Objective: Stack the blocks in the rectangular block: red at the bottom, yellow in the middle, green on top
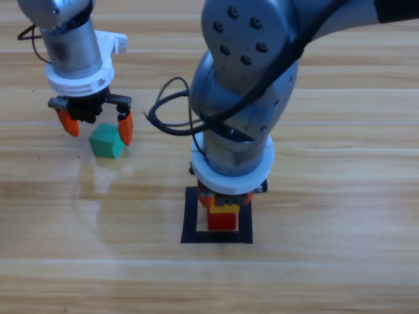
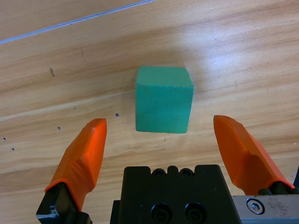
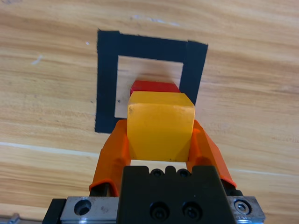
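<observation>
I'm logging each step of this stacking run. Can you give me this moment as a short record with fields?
red cube: inside the black tape rectangle, on the wood
yellow cube: held in the right gripper, over the red cube; whether it rests on it cannot be told
green cube: on the table, left of the rectangle, not gripped
left gripper: open, fingers on either side of the green cube, apart from it
stack progress: red placed; green not yet on
</observation>
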